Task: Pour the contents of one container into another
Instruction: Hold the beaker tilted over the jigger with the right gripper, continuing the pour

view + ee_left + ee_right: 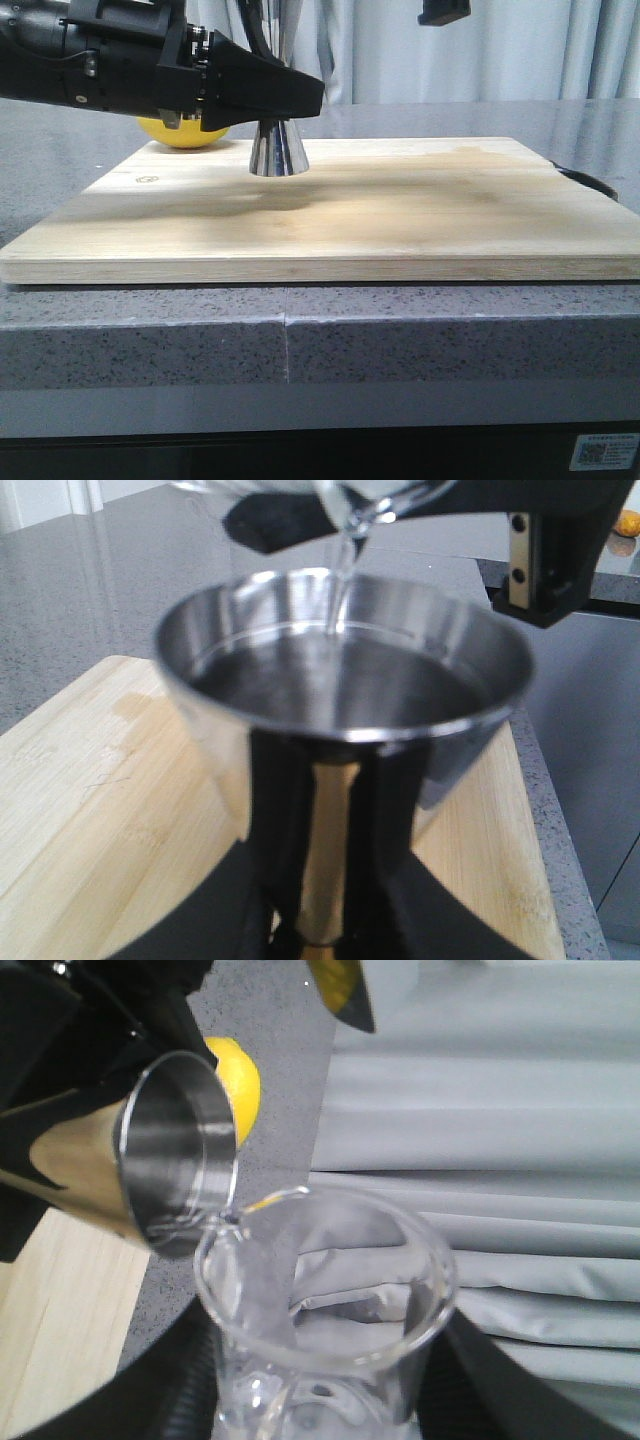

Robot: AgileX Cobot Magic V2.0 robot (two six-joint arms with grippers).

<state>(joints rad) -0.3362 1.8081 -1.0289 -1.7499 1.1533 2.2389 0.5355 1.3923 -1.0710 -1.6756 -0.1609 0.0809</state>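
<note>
The left arm reaches in level from the left of the front view, its black left gripper (300, 95) wrapped around the narrow waist of the steel jigger (277, 148). Both fingers (395, 830) press against the jigger's sides, so the pincer is clenched on it. The jigger is held upright just above the wooden cutting board (400, 210), near the board's far left part, with a yellow lemon (185, 132) just behind and to its left.

The right arm is mostly out of the front view. In its wrist view the right gripper (320, 1400) grasps the clear glass beaker (325, 1300) between 2 dark fingers (170, 1400), tipped so its pouring lip meets the jigger's rim. In the left wrist view a thin stream of clear liquid (340, 580) falls from the beaker into the jigger's upper cup, which already holds liquid close to its rim
</note>
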